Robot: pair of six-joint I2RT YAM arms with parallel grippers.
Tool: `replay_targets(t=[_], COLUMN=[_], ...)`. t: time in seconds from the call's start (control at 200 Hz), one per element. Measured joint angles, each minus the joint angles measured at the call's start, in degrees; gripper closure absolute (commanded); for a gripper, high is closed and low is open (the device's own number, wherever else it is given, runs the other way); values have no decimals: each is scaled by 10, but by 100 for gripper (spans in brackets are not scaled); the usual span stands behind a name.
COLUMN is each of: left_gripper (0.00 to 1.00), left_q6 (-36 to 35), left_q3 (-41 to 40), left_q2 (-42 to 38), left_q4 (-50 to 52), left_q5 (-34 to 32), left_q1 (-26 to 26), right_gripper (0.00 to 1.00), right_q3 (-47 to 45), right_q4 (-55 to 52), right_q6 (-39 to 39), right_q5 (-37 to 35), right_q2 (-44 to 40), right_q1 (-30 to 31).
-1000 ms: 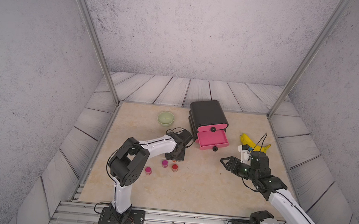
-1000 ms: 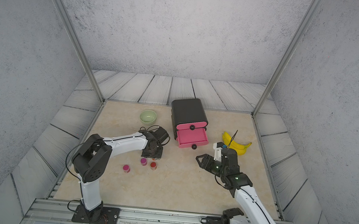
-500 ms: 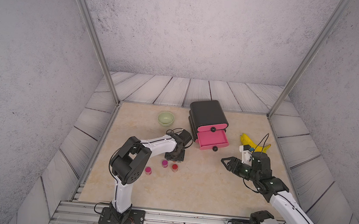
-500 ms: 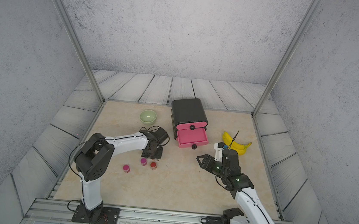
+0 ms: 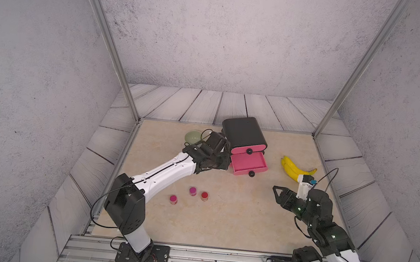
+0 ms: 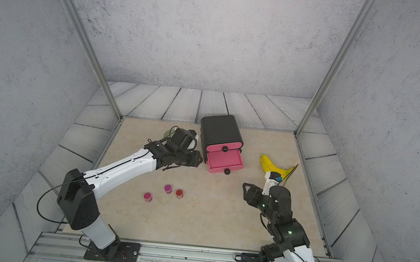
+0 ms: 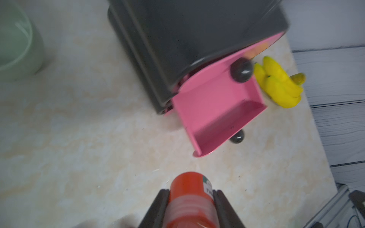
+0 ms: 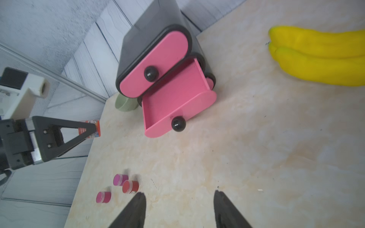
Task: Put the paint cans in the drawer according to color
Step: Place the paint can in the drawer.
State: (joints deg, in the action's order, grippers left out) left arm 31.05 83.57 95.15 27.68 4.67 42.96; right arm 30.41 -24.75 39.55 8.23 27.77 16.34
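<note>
Orange-red paint can (image 7: 187,183) clamped in the left gripper (image 7: 190,195), short of the open middle drawer (image 7: 217,110)

In both top views the black drawer chest (image 5: 242,133) has that pink drawer pulled out. The left gripper sits just left of it, near the green bowl (image 5: 192,137), while a red can (image 5: 204,195), a magenta can (image 5: 192,191) and a second magenta can (image 5: 173,199) stand on the table (image 5: 221,224) well in front. Left wrist view: both fingers (image 7: 158,207) press the can's sides, base toward the drawer. Right wrist view: the right gripper (image 8: 177,197) has its jaws apart over bare table, near the banana (image 8: 320,59).
</note>
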Motion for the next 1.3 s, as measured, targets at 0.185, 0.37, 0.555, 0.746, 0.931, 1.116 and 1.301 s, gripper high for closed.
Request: replay_targets(t=[0.185,0.37,0.555,0.746,0.931,1.116,1.301], left_gripper=[71,71,69,55,47,47,45], left_q6=[-27,-40,-47,-55,-59,-62,-71], left_q3=[102,172,228,251,289,296,266], left_q2=[82,186,249,271,301,301,219], left_q4=[-20,-6,22,36,61,83,97], left_q5=[-69,-144,-176,-186,-188,-178,-158], left_q1=[46,58,58,60,60,60,60], right_gripper=[41,41,41,41,41,41,39], right_q3=[0,0,0,0,0,0,-1], right_q4=[-17,-22,-26,-27,-28,-37,-9], right_q6=[0,0,-2,-2,-2,-2,1], right_q5=[-27,-33,-39,-40,-40,-41,-9], right_q2=[-8,-3,-3,-3,-3,-9,-15], right_q1=[0,0,0,0,0,0,0])
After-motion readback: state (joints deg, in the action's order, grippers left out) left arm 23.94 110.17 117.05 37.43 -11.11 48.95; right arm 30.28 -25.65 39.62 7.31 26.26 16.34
